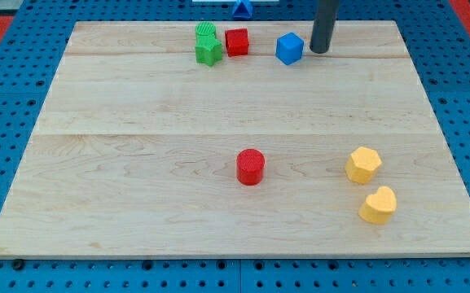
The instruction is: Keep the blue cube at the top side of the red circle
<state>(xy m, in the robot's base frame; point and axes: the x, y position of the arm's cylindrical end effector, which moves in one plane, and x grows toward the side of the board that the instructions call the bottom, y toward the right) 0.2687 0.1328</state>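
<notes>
The straight dark rod point(326, 24) is held upright at the far right, my tip point(320, 51) set down on the surface.

Robotics lab bench, wooden board point(137, 203) on blue perforated mounting plate point(6, 122)

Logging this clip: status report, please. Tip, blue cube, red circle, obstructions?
My tip just right of blue cube, near board's top edge. Red circle far below, mid-board. Red cube left of blue cube; path down clear.
</notes>
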